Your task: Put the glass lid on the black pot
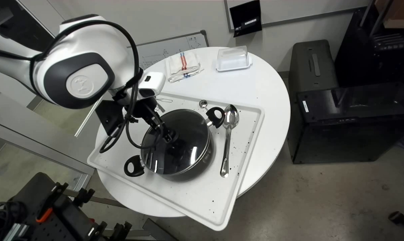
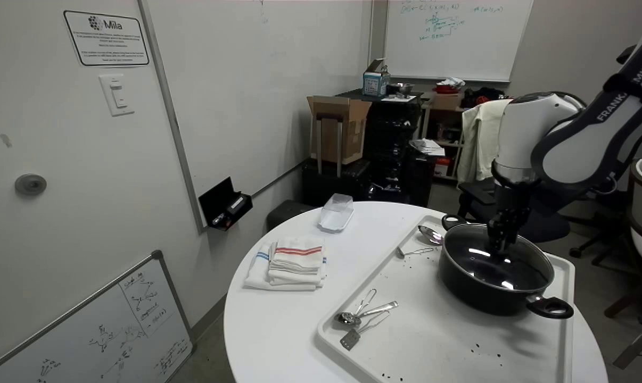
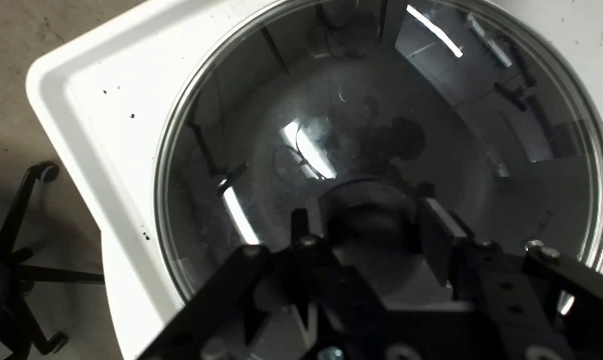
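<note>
Below the black two-fingered tool (image 3: pixel 374 225), a round white surface (image 1: pixel 275 107) is carrying a rectangular white tray (image 1: pixel 195 197). The wide, round black pot (image 2: pixel 475 287) is sitting on this tray, directly under the tool. The metal-rimmed, transparent glass lid (image 3: pixel 371 115) is lying on the pot, also beneath the tool. A long shiny metal spoon (image 1: pixel 227 138) is resting near the pot, apart from the tool. The tool's fingers (image 3: pixel 436 240) are standing spaced, one at each side of the small dark knob (image 3: pixel 371 220); whether they are pinching it, I cannot tell.
</note>
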### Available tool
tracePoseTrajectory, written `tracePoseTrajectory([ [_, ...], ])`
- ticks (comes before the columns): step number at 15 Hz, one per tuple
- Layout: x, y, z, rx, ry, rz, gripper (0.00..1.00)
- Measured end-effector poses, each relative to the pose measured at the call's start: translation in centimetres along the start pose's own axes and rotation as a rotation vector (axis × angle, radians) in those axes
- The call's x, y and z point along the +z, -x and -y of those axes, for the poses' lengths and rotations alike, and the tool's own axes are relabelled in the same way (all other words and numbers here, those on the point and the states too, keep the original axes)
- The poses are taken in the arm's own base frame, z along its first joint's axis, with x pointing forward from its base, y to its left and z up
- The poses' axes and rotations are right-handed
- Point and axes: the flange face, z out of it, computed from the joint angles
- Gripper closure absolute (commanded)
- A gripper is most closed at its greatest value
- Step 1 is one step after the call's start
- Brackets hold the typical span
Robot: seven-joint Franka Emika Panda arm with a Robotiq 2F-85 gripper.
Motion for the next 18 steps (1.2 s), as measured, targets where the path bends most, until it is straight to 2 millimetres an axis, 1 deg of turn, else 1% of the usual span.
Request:
tracePoseTrajectory([
  [7, 0.29, 0.03, 0.09, -0.001, -0.001, -0.003, 0.77],
  [8, 0.31, 0.03, 0.12, -0.001, -0.001, -0.004, 0.32],
  [11, 0.3, 0.03, 0.14, 0.0, -0.002, -0.004, 0.13],
  [12, 0.28, 0.03, 0.19, -0.001, -0.002, -0.004, 0.05],
  [13, 0.25, 0.04, 0.25, -0.001, -0.003, -0.004, 0.01],
  [14, 0.23, 0.04, 0.32, -0.001, -0.003, -0.005, 0.0],
  [18, 0.16, 0.07, 0.55, -0.002, -0.005, -0.005, 0.0],
])
